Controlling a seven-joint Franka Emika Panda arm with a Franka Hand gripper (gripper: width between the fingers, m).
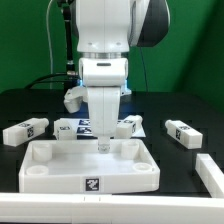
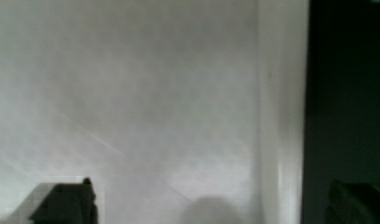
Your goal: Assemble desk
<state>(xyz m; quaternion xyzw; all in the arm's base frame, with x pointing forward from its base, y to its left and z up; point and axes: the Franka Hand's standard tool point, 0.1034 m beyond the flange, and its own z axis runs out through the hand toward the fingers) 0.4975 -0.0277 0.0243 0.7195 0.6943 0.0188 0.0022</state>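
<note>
Black table (image 1: 30, 105), seen from the front. Lying directly on it: the white tray-like tabletop (image 1: 60, 182), near the onlooker, rim upward, with 1 square tag on its front wall. Behind it is a row of 4 white tagged legs, each flat on the surface: first leg (image 1: 25, 131) at the exterior view's left, second leg (image 1: 67, 128), third leg (image 1: 128, 125), fourth leg (image 1: 180, 132) at the exterior view's right. A white raised piece (image 1: 208, 170), cut off by the frame, possibly also rests there.

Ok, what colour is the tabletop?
The tabletop is white, with a black-and-white square tag on its front rim; the exterior view shows it best.
</note>
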